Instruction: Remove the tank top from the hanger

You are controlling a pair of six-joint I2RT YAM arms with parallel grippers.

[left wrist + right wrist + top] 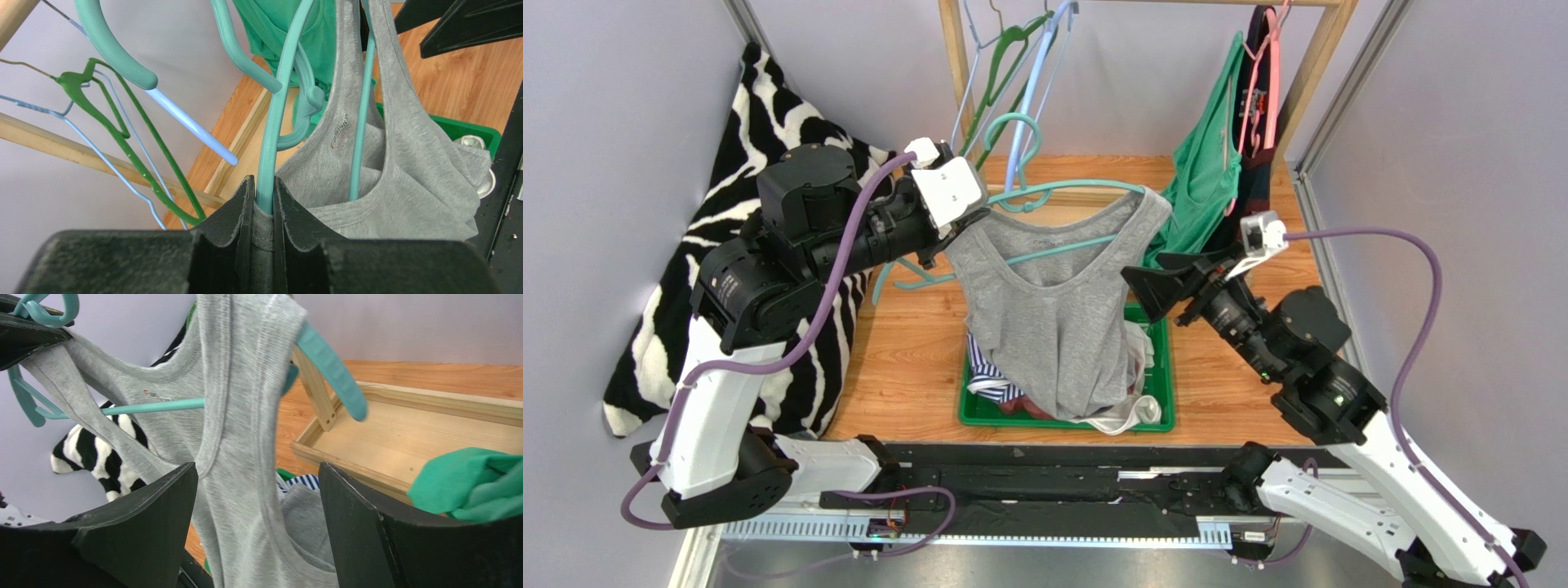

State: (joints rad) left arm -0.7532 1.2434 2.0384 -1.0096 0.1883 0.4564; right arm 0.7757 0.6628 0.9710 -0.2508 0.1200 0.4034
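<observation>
You are looking at a grey ribbed tank top [1063, 306] hanging from a teal plastic hanger [1075, 186], which is sitting tilted in the air above the bench [903, 331]. One strap is looping over the hanger's right-hand end, whose tip is poking out past it. The other strap is being pinched against the hanger's arm between the left fingers [236, 208]. The body is drooping loosely downward.
</observation>
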